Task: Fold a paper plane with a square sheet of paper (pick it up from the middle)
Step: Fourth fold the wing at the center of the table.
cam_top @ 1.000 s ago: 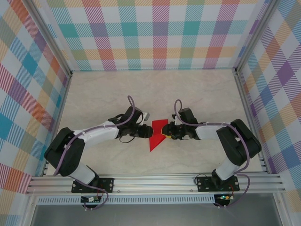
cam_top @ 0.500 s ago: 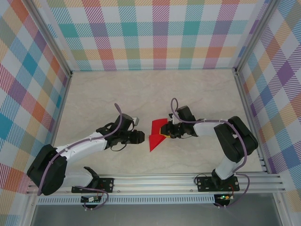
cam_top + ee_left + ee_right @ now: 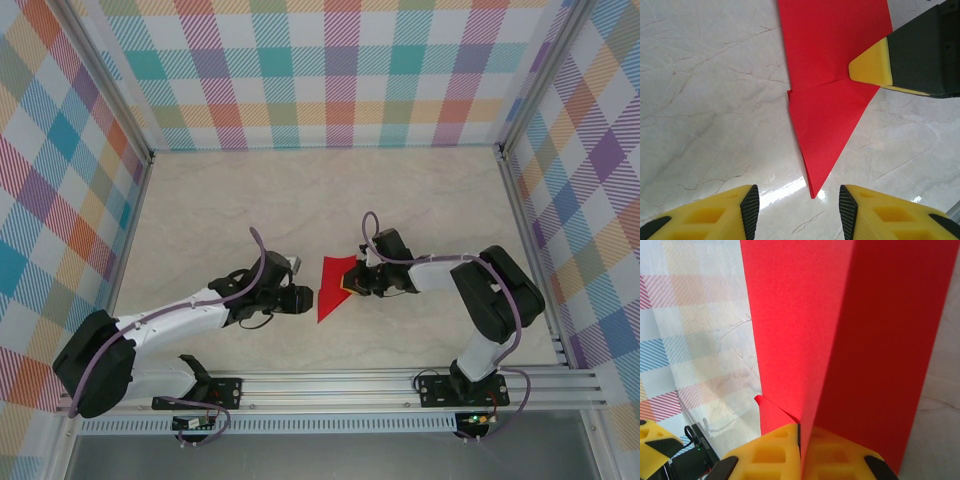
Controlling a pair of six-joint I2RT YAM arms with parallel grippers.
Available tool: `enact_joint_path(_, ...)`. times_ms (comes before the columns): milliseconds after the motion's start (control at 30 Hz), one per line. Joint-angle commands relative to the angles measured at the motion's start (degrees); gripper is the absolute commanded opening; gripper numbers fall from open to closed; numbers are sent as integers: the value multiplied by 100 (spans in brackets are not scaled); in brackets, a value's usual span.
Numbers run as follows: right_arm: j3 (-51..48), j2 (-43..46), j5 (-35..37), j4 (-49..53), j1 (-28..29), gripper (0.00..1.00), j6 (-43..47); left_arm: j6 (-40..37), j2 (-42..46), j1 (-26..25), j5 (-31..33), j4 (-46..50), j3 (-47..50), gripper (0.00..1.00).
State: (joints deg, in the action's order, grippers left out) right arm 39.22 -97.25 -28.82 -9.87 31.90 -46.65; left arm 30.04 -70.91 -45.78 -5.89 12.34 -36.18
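The red sheet of paper [image 3: 327, 300], folded into a pointed dart shape, lies on the marble table between my two grippers. My right gripper [image 3: 348, 284] is shut on its right edge. In the right wrist view the yellow fingers [image 3: 775, 455] pinch a raised fold of the paper [image 3: 805, 330]. My left gripper [image 3: 303, 298] stands open just left of the paper's tip. In the left wrist view the point of the paper [image 3: 830, 115] ends just ahead of the gap between my left gripper's [image 3: 798, 212] fingers, touching neither. The right gripper's yellow finger [image 3: 872, 65] presses on the paper's far right side.
Checked walls [image 3: 340, 70] close in the table [image 3: 300, 200] at the back and both sides. An aluminium rail [image 3: 330, 385] with both arm bases runs along the near edge. Bare tabletop lies behind the grippers.
My right gripper has closed on the paper's edge. My left gripper has let go, drawn back a little to the left and towards the front, and opened wider.
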Motion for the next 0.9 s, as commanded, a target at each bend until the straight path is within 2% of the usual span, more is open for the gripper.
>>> enact_joint_path(0, -137, 315, 224, -284, 135, 4, -446, 76, -148, -304, 431, 30, -48, 50)
enact_joint_path(233, -109, 714, 509, 71, 185, 7, -539, 45, -915, -1040, 1118, 204, -628, 52)
enact_joint_path(467, 37, 545, 382, 263, 185, 12, -361, 114, -1982, -1762, 2317, 617, -1537, 53)
enact_joint_path(667, 225, 390, 224, 362, 185, 14, -258, 386, -2498, -2089, 3322, 1015, -1914, 52)
enact_joint_path(867, 315, 395, 186, 494, 167, 14, -169, 707, -2645, -2273, 3773, 1153, -1904, 51)
